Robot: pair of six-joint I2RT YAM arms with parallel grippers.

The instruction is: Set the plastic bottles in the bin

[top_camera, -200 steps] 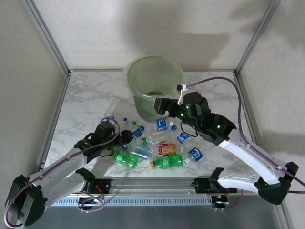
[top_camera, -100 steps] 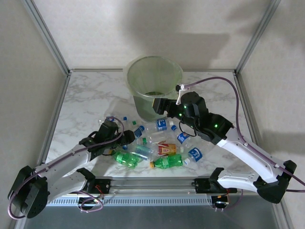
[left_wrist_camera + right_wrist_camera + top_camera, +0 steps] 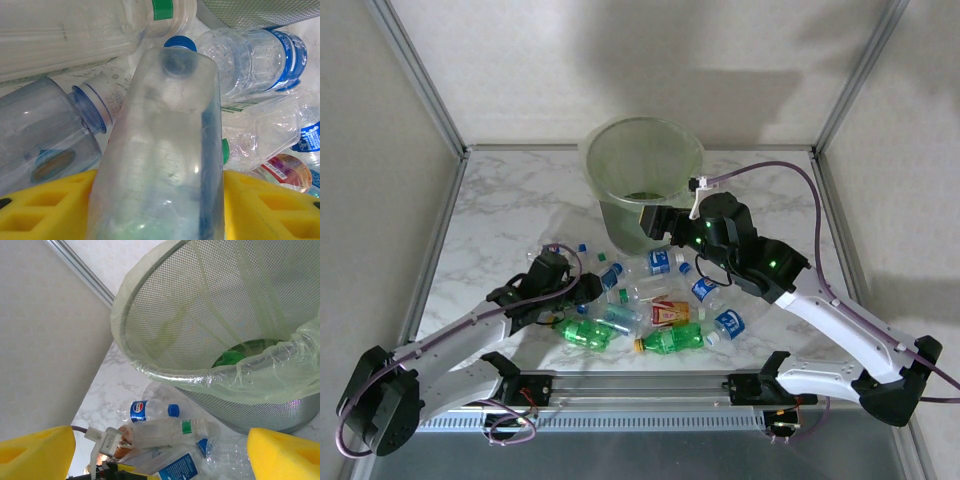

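Observation:
Crushed plastic bottles lie in a heap in front of the pale-green mesh bin, clear ones with blue labels, two green, one red-labelled. My left gripper is low at the heap's left edge. Its yellow fingers press both sides of a flattened clear bottle. My right gripper hangs open beside the bin's front rim, with nothing between its fingers. Below it lie a Pepsi-labelled bottle and a clear green-banded bottle. A green bottle lies inside the bin.
The marble table is fenced by metal frame posts and white walls on three sides. A purple cable loops over the right arm. Bare tabletop lies left of and behind the heap.
My left gripper slid right into the heap and its fingers closed in on the flattened clear bottle. My right gripper shifted slightly left by the bin, then held still, open.

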